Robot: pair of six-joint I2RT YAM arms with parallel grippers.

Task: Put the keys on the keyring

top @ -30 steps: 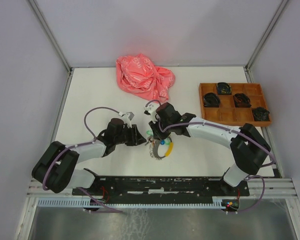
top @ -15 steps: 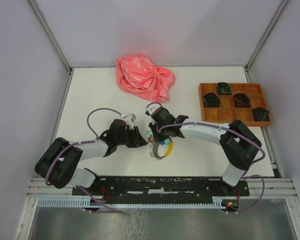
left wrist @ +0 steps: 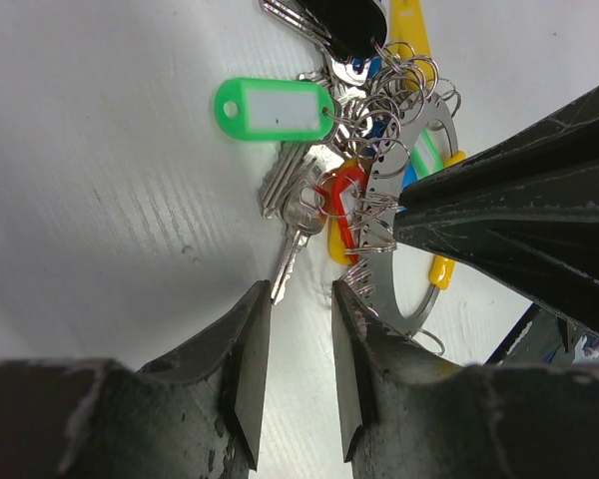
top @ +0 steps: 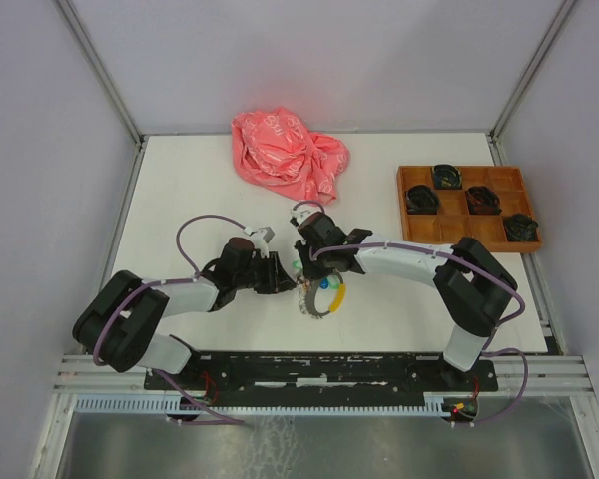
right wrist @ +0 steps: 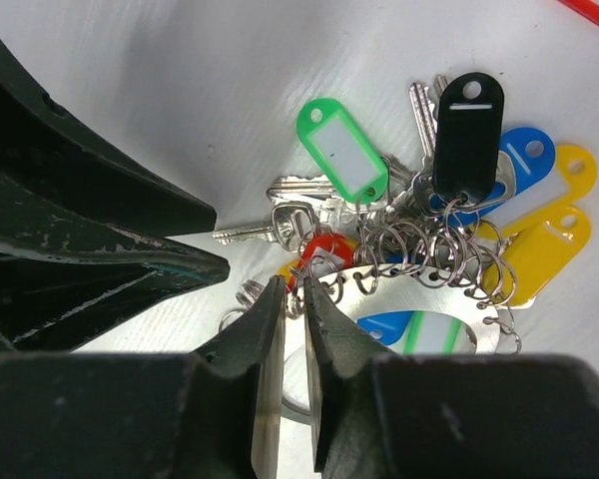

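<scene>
Found keys (left wrist: 298, 225) flat beside keyring (left wrist: 384, 284), nearer blade pointing lengthwise at left gripper (left wrist: 299, 309), fingers narrowly parted, empty. Logged right gripper (right wrist: 293, 289) almost closed at red tag (right wrist: 324, 247); grip unclear.

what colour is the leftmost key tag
Green tag with a white insert, clearest in the left wrist view.

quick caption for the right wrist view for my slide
Right gripper poised at the red tag beside the crowded keyring, green tag just beyond.
</scene>
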